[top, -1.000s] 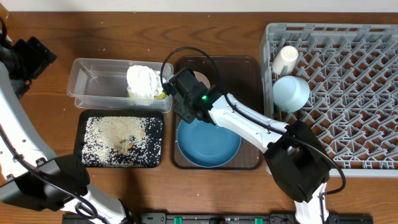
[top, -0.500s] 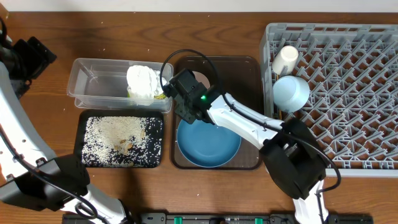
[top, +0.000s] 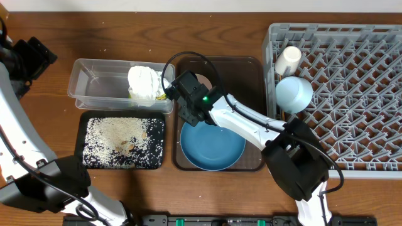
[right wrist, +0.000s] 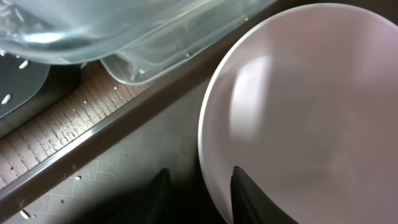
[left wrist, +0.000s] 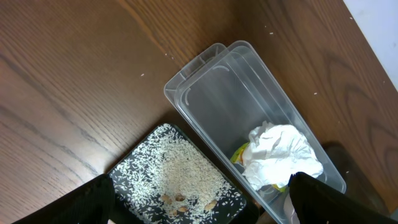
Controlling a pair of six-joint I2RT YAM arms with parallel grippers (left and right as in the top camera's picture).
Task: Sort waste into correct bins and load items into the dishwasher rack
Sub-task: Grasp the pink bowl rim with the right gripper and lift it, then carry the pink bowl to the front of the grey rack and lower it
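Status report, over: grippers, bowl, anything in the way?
Left gripper open, empty, aloft. Right gripper closing, astride pink bowl rim in brown tray. Blue plate close beside, not blocking.

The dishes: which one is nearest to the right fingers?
The pinkish-white bowl: its rim lies between the right fingers; the dark-blue plate lies farther off.

It looked like a robot lab bench staged as a dish-clearing station: a wood-grain counter (top: 125, 37) carried a grey commercial dishwasher rack (top: 352, 100), a clear tub (top: 94, 81) and a black tray (top: 80, 144).
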